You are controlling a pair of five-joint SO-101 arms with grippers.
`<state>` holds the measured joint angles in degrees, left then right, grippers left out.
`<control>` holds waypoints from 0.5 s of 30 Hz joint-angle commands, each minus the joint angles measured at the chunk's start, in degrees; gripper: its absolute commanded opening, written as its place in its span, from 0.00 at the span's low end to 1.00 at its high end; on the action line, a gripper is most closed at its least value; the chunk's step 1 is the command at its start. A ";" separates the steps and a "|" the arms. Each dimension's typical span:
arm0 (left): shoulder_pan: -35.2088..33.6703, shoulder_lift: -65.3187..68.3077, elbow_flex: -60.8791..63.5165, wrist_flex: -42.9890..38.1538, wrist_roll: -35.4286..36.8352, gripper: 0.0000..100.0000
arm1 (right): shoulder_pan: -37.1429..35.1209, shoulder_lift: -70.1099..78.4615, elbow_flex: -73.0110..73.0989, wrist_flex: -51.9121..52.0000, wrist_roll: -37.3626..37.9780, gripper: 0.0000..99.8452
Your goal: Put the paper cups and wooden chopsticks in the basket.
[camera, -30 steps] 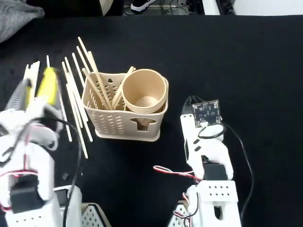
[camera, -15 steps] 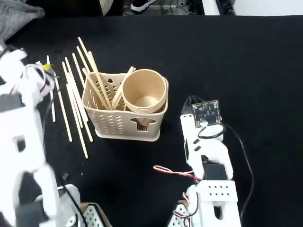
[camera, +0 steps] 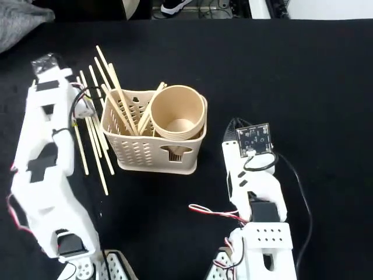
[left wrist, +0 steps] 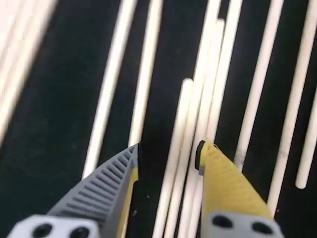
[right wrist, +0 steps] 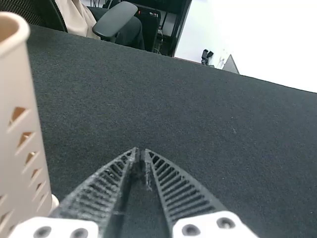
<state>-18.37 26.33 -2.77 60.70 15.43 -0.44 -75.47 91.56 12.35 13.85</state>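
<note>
Wooden chopsticks (left wrist: 184, 99) lie between the left pincer's (left wrist: 168, 148) parted tips; right pincer (right wrist: 140, 161) closed empty beside basket (right wrist: 20, 124).

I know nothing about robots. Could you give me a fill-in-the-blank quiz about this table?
The paper cups stand ____ the basket.
The left hand is over loose wooden chopsticks, its jaws ____.
The right hand is ____.
Missing words: inside; open; shut.

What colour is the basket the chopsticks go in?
The basket is cream, with slotted walls; it shows best in the high view.
</note>
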 commanded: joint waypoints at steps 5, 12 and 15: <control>2.42 12.04 -17.80 11.96 0.79 0.20 | 0.62 -0.04 -0.40 -0.35 0.26 0.01; 2.42 18.55 -29.23 20.48 0.70 0.05 | 0.62 -0.04 -0.40 -0.35 0.26 0.01; 2.42 19.60 -31.08 22.07 0.70 0.03 | 0.62 -0.04 -0.40 -0.35 0.26 0.01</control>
<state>-16.35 45.14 -30.55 79.96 15.60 -0.44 -75.47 91.56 12.35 13.85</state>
